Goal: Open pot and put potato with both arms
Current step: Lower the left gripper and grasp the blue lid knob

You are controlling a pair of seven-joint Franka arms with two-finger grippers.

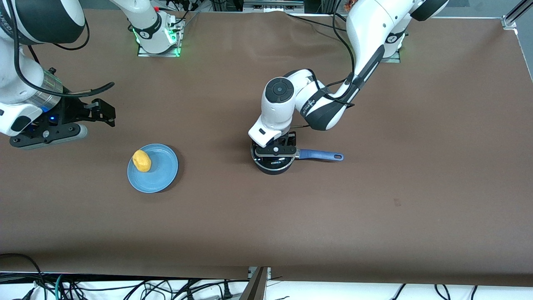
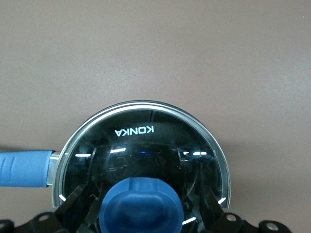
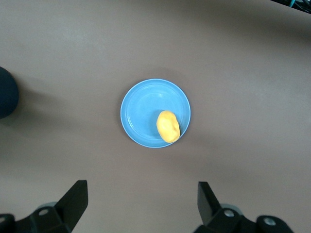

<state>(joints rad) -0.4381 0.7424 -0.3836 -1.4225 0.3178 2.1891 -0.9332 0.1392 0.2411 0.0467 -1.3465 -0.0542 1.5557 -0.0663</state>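
Yellow-orange potato [image 1: 142, 161] on light-blue plate [image 1: 162, 177]; black pot [image 1: 272, 166] with steel rim, blue handle [image 1: 320, 155], brown table [image 1: 374, 200].

The left arm is covering most of the pot [image 1: 272, 166] from the front. The lid [image 2: 141, 145] and its knob [image 2: 141, 204] are running off the left wrist view's edge. The glass is hiding what is inside.

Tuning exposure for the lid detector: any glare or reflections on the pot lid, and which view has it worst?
Left wrist view: the glass lid mirrors thin white streaks around its rim, yet the KONKA lettering reads fine; the blue knob looks slightly soft. Front view: the left end effector mostly covers the pot, little glare. Right wrist view: the plate and potato are evenly lit.
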